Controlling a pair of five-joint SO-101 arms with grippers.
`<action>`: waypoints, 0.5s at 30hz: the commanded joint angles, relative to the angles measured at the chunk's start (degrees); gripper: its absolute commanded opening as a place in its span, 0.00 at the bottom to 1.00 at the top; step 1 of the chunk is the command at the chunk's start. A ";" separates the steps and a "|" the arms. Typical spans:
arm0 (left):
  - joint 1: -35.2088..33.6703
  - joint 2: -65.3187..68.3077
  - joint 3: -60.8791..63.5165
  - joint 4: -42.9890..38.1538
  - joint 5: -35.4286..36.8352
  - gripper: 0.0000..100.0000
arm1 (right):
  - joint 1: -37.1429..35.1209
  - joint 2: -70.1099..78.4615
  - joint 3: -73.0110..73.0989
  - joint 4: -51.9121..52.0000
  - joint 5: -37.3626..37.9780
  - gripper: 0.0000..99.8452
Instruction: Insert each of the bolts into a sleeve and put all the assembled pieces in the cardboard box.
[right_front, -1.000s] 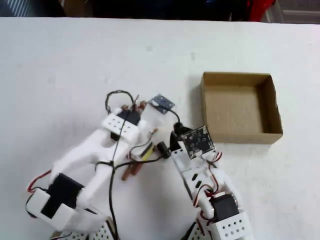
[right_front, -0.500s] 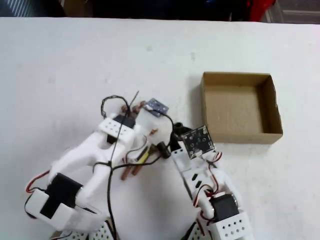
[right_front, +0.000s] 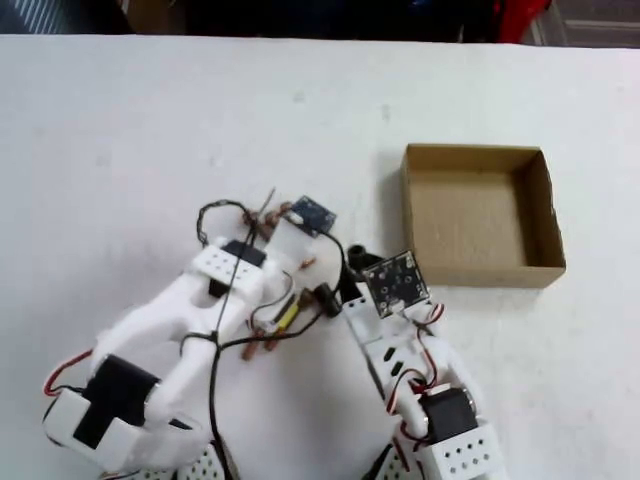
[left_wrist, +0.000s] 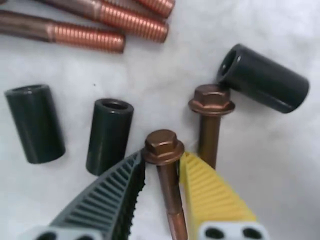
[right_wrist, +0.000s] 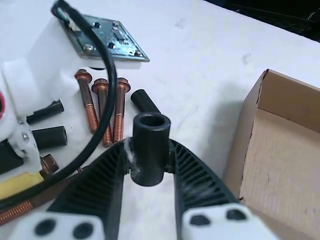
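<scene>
two arms meet over a white worktop (right_front: 150, 120) midway through the first assembly. the left pincer (left_wrist: 161, 165) is slightly open around a copper-coloured bolt (left_wrist: 167, 195), its grey and yellow fingers sitting just under the hexagonal head, with the shank running back between them. the right pincer (right_wrist: 148, 150) grips a black sleeve (right_wrist: 150, 131) upright, its open bore facing up. from above, the two pincers sit just beside each other, left of the cardboard box (right_front: 470, 150), which holds no pieces.

the rest of the stock lies loose around them: a second bolt (left_wrist: 210, 125) just beside the one between the left fingers, its head touching a fallen sleeve (left_wrist: 262, 77); two more sleeves (left_wrist: 109, 132) on their sides; and three spare bolts (right_wrist: 105, 110) laid side by side close to the left arm.

the step in hand looks to be the mating of bolt and sleeve, and nothing is assembled yet. once the bolt is gripped, the next move likely calls for lining the bolt's threaded tip up with the sleeve's bore, which means bringing the shank onto the sleeve's axis while the right arm keeps the sleeve steady. the fit looks close, so a small tilt could jam the tip on the rim. only then comes the short carry to the box.
</scene>
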 joint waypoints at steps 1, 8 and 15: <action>-0.57 0.66 0.09 -3.25 0.53 0.14 | 0.57 -0.66 0.53 0.04 -0.18 0.02; -0.13 0.66 0.00 -3.43 0.18 0.02 | 0.57 -0.66 0.53 0.04 -0.18 0.02; -0.13 0.57 0.53 -3.08 0.18 0.02 | 0.57 -0.66 0.53 0.04 -0.18 0.02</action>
